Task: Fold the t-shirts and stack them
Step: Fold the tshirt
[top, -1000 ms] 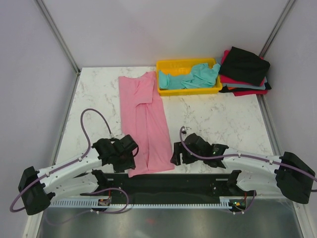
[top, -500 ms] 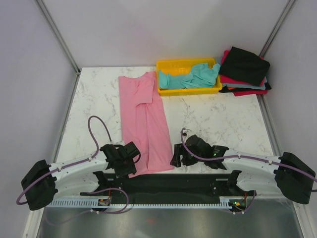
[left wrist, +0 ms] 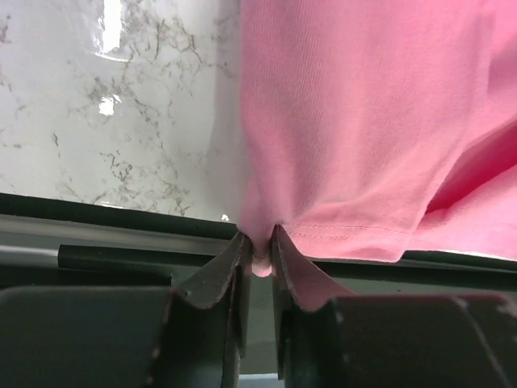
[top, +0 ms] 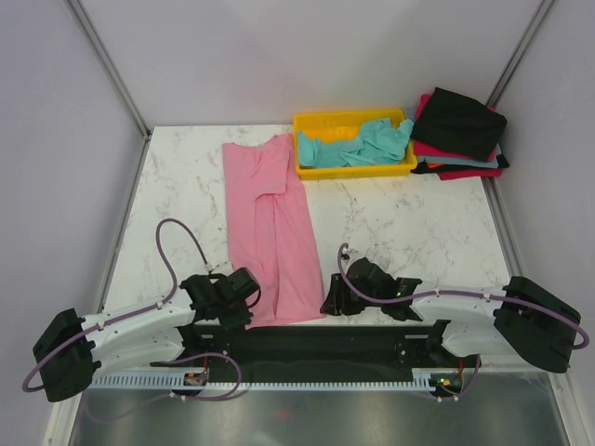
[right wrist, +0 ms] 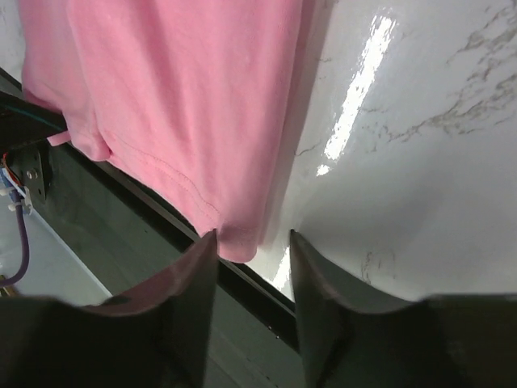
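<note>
Pinching pink t-shirt [left wrist: 363, 121] hem now, left gripper [left wrist: 258, 244] narrowed; right gripper [right wrist: 253, 238] narrower, jaws apart.

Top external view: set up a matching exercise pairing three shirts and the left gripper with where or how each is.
1 pink t-shirt
2 teal t-shirt
3 black t-shirt
4 left gripper

A on top of the far-right stack
B inside the yellow tray
C laid out long, left of the tray
D closed on the pink hem corner

Pairs: 1-C, 2-B, 3-A, 4-D

White arm links [top: 130, 312], black joints [top: 65, 348], dark claws [left wrist: 257, 242] [right wrist: 253, 238]; looping purple cables [top: 172, 221]
</note>
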`<action>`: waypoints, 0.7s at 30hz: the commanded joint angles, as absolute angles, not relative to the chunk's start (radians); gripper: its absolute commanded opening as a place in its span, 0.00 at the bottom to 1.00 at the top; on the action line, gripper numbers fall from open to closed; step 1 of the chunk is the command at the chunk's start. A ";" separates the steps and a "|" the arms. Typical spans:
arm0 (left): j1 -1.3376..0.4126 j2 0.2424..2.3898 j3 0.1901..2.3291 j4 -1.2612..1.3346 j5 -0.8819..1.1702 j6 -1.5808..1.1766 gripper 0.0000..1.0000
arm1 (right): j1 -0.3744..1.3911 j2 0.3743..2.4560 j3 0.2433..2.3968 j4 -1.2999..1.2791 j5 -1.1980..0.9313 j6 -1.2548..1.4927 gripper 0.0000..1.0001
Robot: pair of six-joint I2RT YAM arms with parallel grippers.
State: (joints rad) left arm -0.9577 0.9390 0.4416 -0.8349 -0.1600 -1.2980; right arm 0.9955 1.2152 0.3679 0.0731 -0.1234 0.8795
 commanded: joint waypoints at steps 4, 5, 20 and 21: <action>-0.963 0.885 0.417 -0.808 -0.245 -1.344 0.20 | 1.008 1.258 0.333 0.156 -0.160 0.939 0.41; -0.962 0.887 0.417 -0.808 -0.244 -1.344 0.20 | 1.015 1.258 0.330 0.169 -0.160 0.945 0.41; -0.968 0.819 0.443 -0.833 -0.166 -1.305 0.02 | 1.060 1.209 0.362 0.068 -0.074 0.959 0.00; -0.983 0.818 0.465 -0.841 -0.161 -1.310 0.02 | 1.068 1.198 0.370 0.045 -0.069 0.957 0.00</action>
